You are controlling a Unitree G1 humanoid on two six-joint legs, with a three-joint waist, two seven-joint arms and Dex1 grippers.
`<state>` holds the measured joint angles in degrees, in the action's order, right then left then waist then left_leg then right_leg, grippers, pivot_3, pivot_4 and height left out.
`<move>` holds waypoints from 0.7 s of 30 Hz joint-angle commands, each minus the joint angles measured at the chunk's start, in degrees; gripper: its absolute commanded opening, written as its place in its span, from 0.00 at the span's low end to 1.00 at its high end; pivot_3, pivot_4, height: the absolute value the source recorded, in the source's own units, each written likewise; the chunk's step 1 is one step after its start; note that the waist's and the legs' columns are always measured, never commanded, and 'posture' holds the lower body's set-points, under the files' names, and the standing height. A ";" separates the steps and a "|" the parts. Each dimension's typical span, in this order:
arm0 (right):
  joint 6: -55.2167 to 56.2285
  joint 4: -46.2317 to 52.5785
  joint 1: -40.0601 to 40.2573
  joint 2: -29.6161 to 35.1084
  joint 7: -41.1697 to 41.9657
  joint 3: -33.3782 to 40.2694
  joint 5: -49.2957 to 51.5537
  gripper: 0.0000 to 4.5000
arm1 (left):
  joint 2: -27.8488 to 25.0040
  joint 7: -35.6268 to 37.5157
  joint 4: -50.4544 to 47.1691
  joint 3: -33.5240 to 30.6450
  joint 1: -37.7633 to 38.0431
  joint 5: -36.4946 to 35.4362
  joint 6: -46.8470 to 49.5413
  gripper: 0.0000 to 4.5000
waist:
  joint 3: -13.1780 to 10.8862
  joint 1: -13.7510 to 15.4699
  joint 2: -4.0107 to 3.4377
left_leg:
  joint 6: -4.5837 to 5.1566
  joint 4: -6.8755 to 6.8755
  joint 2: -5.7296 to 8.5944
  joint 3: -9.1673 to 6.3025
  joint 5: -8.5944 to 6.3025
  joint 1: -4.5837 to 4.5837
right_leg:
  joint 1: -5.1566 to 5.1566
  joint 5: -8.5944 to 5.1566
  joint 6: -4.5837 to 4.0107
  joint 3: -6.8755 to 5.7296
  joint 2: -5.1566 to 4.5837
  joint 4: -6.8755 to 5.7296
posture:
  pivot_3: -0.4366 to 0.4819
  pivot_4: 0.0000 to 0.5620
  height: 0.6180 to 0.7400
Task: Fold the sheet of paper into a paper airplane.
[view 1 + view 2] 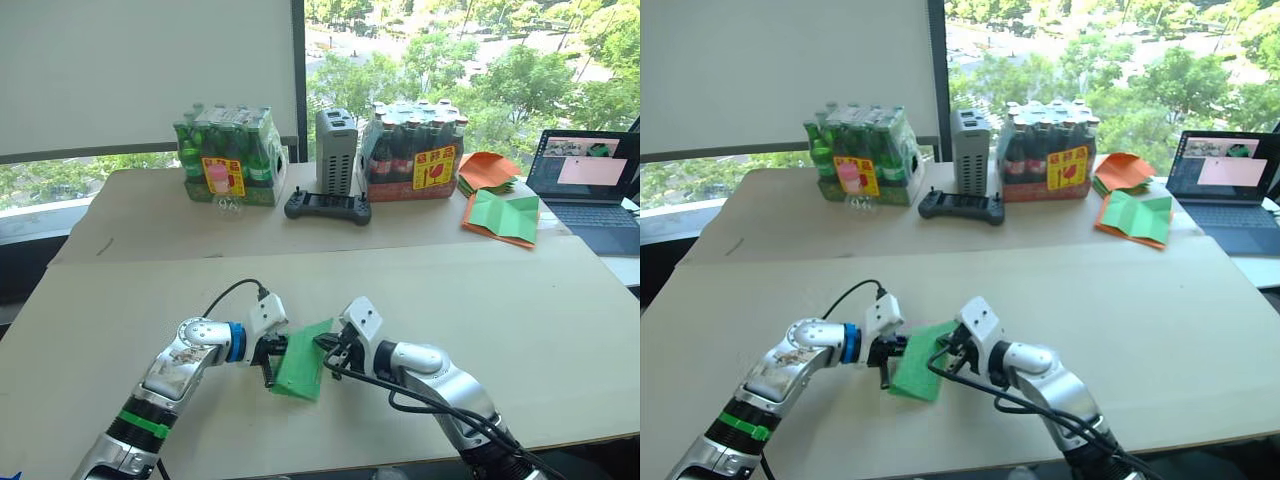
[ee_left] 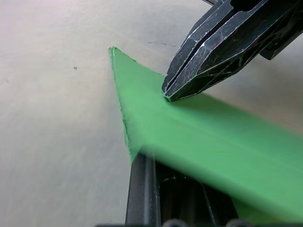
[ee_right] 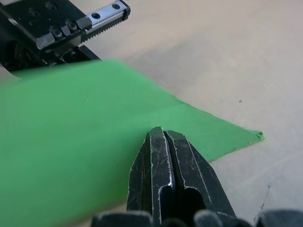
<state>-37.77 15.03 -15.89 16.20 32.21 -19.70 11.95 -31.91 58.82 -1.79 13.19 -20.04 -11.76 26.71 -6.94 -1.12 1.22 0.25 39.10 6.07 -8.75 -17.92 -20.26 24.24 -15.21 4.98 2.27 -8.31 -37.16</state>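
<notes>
Two robot arms are meeting over the near part of a pale wooden table [image 1: 560, 320], with the sheet of paper [image 1: 300, 365] between them. The sheet is bright green, folded along a crease into a narrow shape with one pointed corner, and it is being held tilted, just above the tabletop.

The left gripper [image 1: 270, 362] is coming in from the left and is reaching under the paper's left part; in the left wrist view its finger is showing under the green paper. The right gripper [image 3: 163, 137] is reaching in from the right. Its two black fingers are pressed tightly together, with the tips touching the upper face of the sheet near the crease; whether they are pinching any paper cannot be told.

On the far part of the table, two shrink-wrapped packs of bottles [image 1: 230, 155] are standing with a grey box [image 1: 336, 150] between them and a black handheld controller [image 1: 328, 207] just in front. To the far right, orange and green papers [image 1: 500, 215] are lying beside an open laptop [image 1: 590, 190].
</notes>
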 commanded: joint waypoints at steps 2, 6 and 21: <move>2.39 -0.85 -1.47 -0.78 0.48 -0.49 -0.65 0.00 | -1.69 -0.97 -1.25 -1.51 0.95 -0.13 1.39 0.00 | 0.00 -0.06 0.00 | 0.00 0.00 -0.01 0.00 0.00 0.00 | 0.00 0.00 0.00 0.00 0.00 0.00 | 0.48 0.27 0.96; 2.86 -1.61 -1.70 -1.02 0.69 -0.69 -0.94 0.00 | -3.78 -1.20 -2.75 -3.42 1.31 -0.56 2.09 0.00 | -0.02 -0.11 -0.03 | 0.00 -0.01 -0.01 0.00 0.00 0.00 | 0.02 0.00 0.00 0.00 0.00 0.00 | 0.48 0.27 0.96; 2.28 -0.72 -1.17 -0.58 1.02 -0.31 -1.45 0.00 | -5.25 -0.99 -9.20 -3.83 0.04 -4.51 4.99 0.00 | -0.05 -0.11 -0.07 | 0.00 -0.04 0.01 -0.01 0.00 -0.04 | 0.04 0.00 0.00 -0.01 -0.02 0.01 | 0.48 0.27 0.96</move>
<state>-36.32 12.29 -16.96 15.73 32.99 -20.16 10.29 -36.66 57.42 -11.42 8.49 -20.57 -17.54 33.15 -6.99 -1.23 1.15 0.25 39.03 6.07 -8.75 -17.93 -20.30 24.30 -15.21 4.98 2.28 -8.31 -37.16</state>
